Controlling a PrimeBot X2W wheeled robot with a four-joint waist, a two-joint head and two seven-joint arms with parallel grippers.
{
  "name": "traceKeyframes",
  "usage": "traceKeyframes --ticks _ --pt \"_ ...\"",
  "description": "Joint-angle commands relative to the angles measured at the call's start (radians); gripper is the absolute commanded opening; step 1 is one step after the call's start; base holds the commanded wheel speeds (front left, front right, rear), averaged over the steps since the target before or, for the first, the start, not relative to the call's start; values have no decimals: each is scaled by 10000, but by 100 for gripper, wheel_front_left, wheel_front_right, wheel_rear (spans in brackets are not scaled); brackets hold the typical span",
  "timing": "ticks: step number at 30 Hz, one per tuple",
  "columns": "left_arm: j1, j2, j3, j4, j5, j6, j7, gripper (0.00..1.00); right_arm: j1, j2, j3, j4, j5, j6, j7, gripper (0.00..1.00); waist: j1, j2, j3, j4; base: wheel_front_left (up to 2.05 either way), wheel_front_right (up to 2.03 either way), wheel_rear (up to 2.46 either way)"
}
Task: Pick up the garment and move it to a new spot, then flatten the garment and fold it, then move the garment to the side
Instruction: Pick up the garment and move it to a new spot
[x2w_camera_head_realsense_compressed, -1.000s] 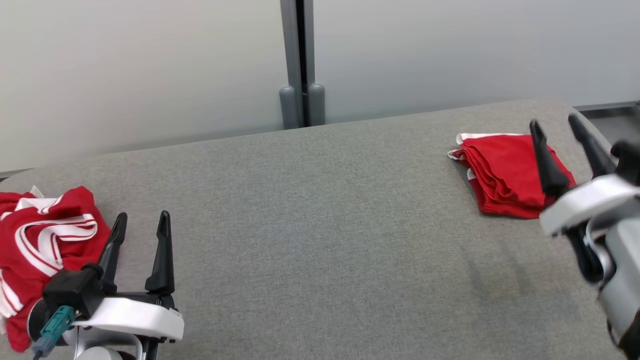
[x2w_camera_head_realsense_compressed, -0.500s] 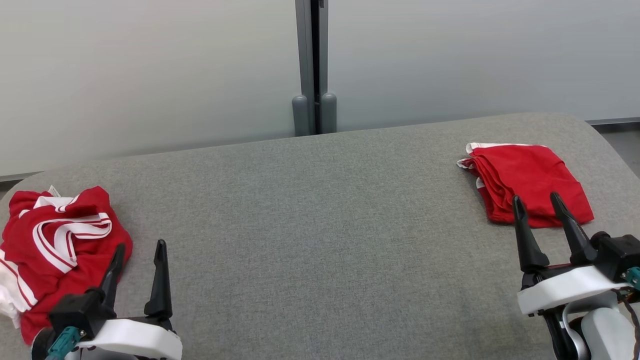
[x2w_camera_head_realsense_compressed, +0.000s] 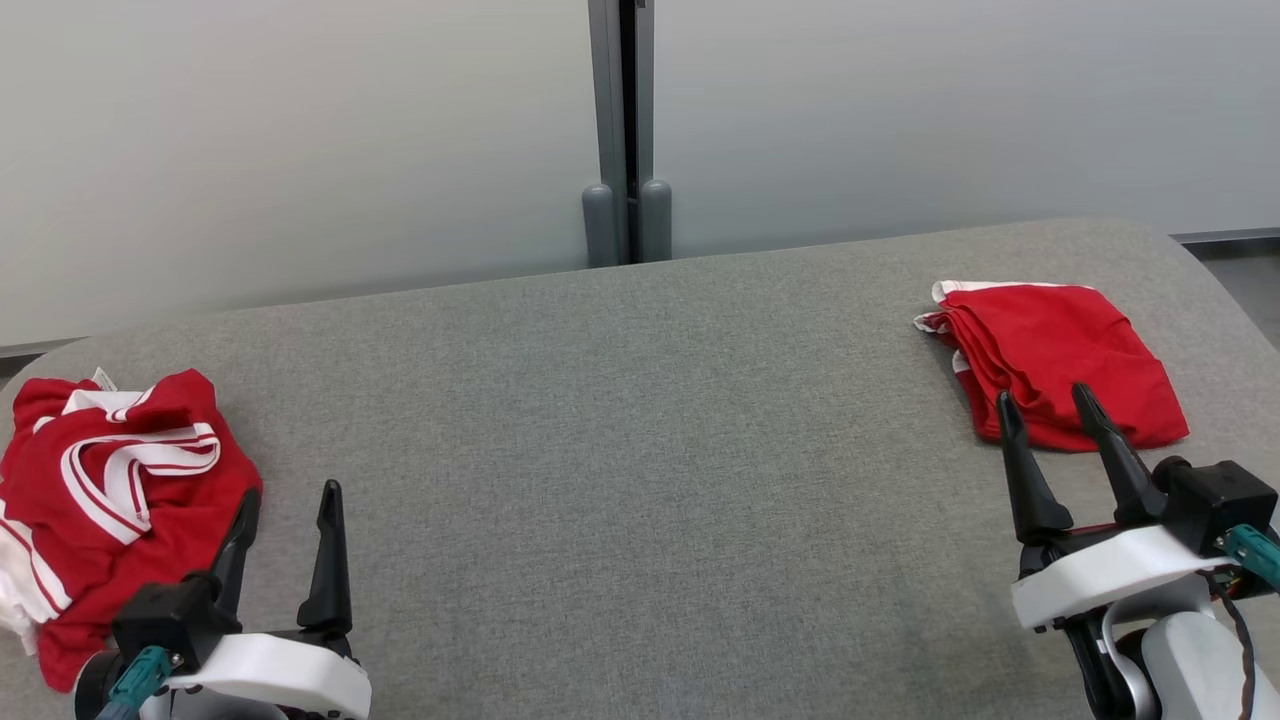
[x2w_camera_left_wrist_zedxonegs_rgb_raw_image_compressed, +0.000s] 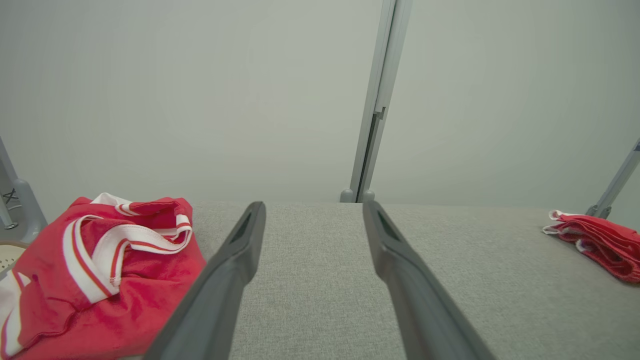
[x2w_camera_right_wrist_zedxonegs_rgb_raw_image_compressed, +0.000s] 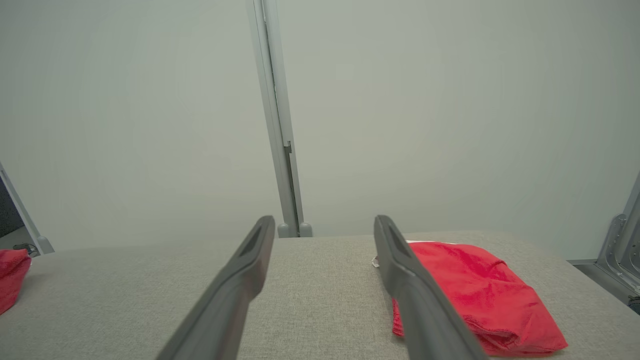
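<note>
Head view: left gripper (x2w_camera_head_realsense_compressed: 288, 491) wide open, nothing held, hovering low over the grey table (x2w_camera_head_realsense_compressed: 640, 450). Crumpled garment (x2w_camera_head_realsense_compressed: 110, 500), red with white stripes, lies just beside its left finger on the outer side, close enough that I can't tell if they touch. It is a heap with no clear long axis, a bit longer along the fingers' direction. Right gripper (x2w_camera_head_realsense_compressed: 1042, 395) also fully open and empty. Folded garment (x2w_camera_head_realsense_compressed: 1060, 350) lies just ahead of its tips.

Left wrist view: crumpled garment to the left of the fingers. Folded one far off right.

Right wrist view: folded garment ahead and right of the right finger. A red edge of the crumpled one shows far left.

Count: two garments, two grippers. The crumpled one is probably next, and the left arm is much nearer. It needs a short sideways reach outward.
</note>
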Motion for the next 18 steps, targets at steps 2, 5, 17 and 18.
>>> traceKeyframes --ticks 2,5,17,18 --pt "-193 11 68 44 58 -72 -60 100 -35 43 60 -11 -3 -3 40 100 0 0 -4 67 0 0 0" --pt "-205 16 75 67 79 -96 -62 100 15 86 73 -14 -4 -3 45 100 0 0 4 176 0 0 0" --pt "-241 144 221 174 76 24 -47 100 244 482 313 48 79 -3 -103 100 0 0 81 2140 0 0 0" --pt "-233 145 208 164 79 15 -46 100 291 496 298 66 79 -3 -126 100 0 0 75 2387 0 0 0"
